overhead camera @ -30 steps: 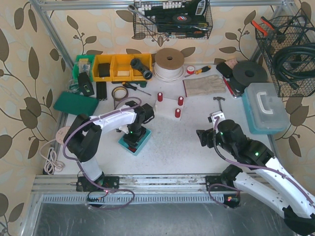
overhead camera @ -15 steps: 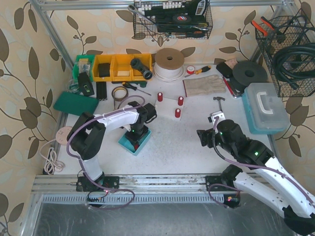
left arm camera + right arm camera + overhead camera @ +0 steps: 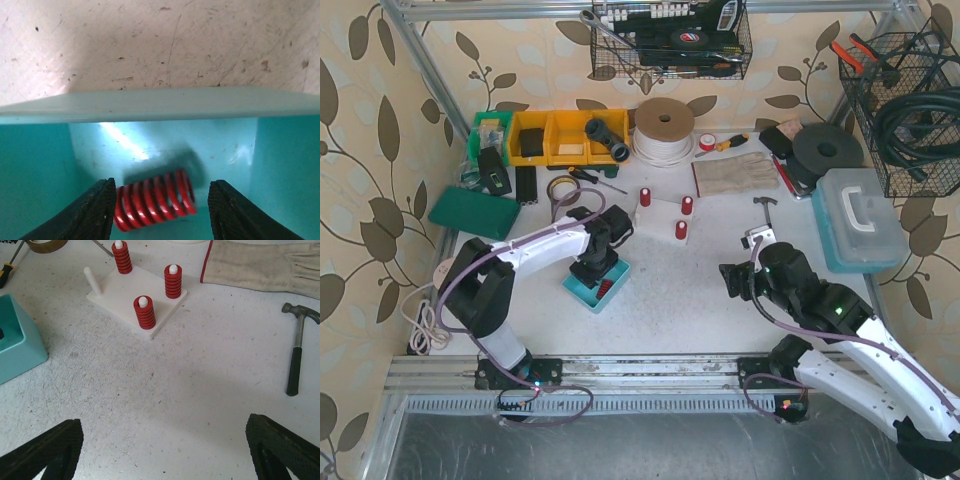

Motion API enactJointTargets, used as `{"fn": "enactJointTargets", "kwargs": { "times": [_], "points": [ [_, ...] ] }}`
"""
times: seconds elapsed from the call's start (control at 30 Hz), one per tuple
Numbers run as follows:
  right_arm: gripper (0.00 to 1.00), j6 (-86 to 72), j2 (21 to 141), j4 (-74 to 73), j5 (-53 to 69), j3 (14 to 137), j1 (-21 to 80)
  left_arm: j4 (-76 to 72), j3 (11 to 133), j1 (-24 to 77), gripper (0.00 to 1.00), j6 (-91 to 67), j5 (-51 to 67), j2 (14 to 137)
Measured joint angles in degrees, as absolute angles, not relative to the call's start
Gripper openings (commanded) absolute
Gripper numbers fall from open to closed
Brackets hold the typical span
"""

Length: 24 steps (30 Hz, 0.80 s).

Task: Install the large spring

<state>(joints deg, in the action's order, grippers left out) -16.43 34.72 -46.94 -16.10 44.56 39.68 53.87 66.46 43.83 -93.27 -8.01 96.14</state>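
Because the large spring (image 3: 154, 200) lies on its side in the teal tray (image 3: 150, 102), the left gripper (image 3: 161, 212) straddles it with fingers parted, not yet gripping; the right gripper (image 3: 162, 450) hovers spread and empty, seemingly keeping clear.

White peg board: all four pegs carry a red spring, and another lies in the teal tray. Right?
No. Only three pegs on the white peg board carry red springs; the fourth peg is bare, as the right wrist view shows. Another spring does lie in the teal tray.
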Motion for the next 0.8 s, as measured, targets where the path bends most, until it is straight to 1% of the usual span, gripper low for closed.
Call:
{"fn": "enactJointTargets", "kwargs": {
  "times": [0.1, 0.2, 0.37, 0.43, 0.63, 0.8],
  "points": [
    [0.88, -16.43, 34.74, -46.94, -16.08, 44.56, 39.68, 53.67, 65.32, 43.83, 0.55, -87.83, -7.60, 94.83],
    [0.88, -16.43, 34.85, -46.94, -16.08, 44.56, 39.68, 53.58, 67.02, 43.83, 0.53, -77.43, -6.68, 94.04],
    [0.88, -16.40, 34.96, -46.94, -16.05, 44.56, 39.68, 57.04, 73.84, 43.83, 0.46, -59.57, -4.49, 94.08],
    [0.88, -16.36, 35.11, -46.94, -15.90, 44.56, 39.68, 58.43, 74.56, 43.83, 0.43, -53.58, -4.25, 94.04],
    [0.88, -15.33, 37.58, -47.33, -15.38, 44.95, 39.68, 58.33, 68.36, 43.11, 0.40, -42.65, -1.19, 91.77],
    [0.88, -15.09, 39.42, -47.46, -15.14, 46.24, 39.68, 56.38, 64.49, 42.94, 0.42, -37.26, 1.93, 90.32]
  ]
}}
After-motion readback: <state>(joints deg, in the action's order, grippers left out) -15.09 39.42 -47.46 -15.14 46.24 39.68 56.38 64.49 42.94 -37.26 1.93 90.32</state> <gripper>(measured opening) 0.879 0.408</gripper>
